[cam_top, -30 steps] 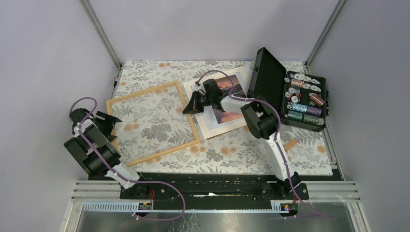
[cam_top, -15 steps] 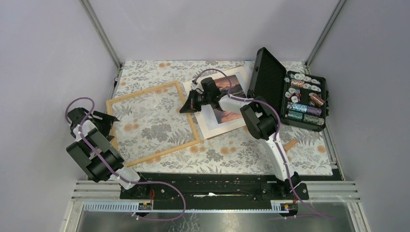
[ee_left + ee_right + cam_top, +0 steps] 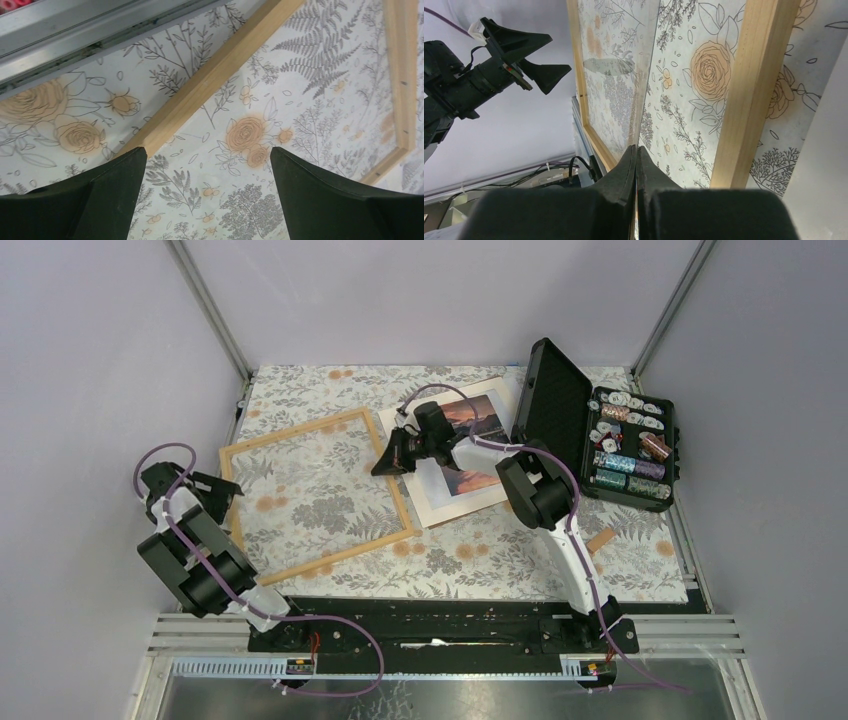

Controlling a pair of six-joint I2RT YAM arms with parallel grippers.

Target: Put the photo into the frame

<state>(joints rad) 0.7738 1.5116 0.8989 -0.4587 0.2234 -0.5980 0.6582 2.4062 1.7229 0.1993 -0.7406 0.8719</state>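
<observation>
My left gripper gapes wide and empty at 9 o'clock on the frame. Right gripper is pinched tight, holding the edge of a clear sheet. The photo lies on its mat, at 3 o'clock from the frame.

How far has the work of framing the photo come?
Done: the clear sheet is partly in the frame. In hand: the right gripper, shut on the clear sheet's edge, hovers between frame and photo; the left gripper is open by the frame. Left: moving the photo inside the frame.
</observation>
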